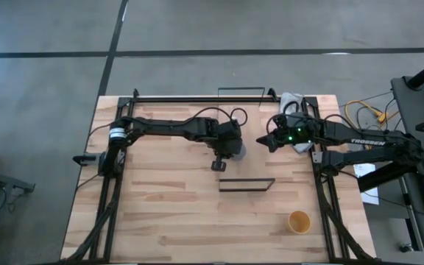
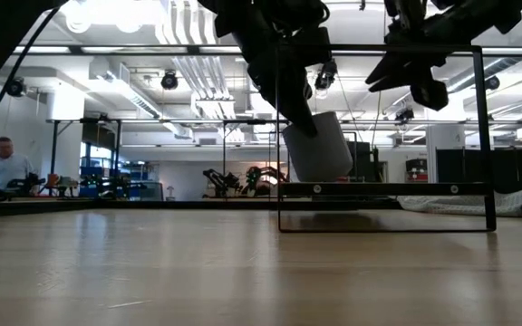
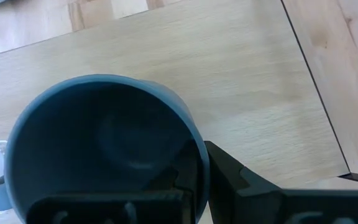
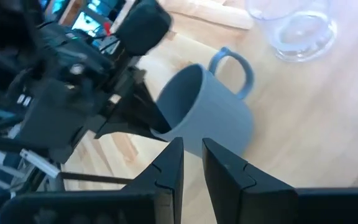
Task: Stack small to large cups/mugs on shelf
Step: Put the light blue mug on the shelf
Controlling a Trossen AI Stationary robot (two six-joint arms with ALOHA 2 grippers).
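Observation:
My left gripper (image 1: 232, 147) is shut on the blue-grey cup (image 2: 320, 147), which has a handle (image 4: 232, 62), and holds it at the light-wood shelf (image 3: 241, 68). The tiny clear glass (image 4: 300, 28) stands on the shelf beside the cup. The yellow-orange cup (image 1: 299, 221) stands on the tabletop at the near right. My right gripper (image 4: 191, 158) is open and empty; it hovers just right of the blue-grey cup, over the shelf. My left gripper holds the blue-grey cup by its rim (image 3: 201, 158), on the side opposite the handle, with one finger inside the cup and one finger (image 3: 235, 180) outside. It comes from the table's left. The cup is tilted, with its lower edge down at the shelf.
Thin black wire frames (image 1: 245, 184) stand at the shelf's short ends, near and far. A white cloth (image 1: 293, 99) lies at the table's far right. Bare planked tabletop (image 1: 168, 206) spreads across the near left.

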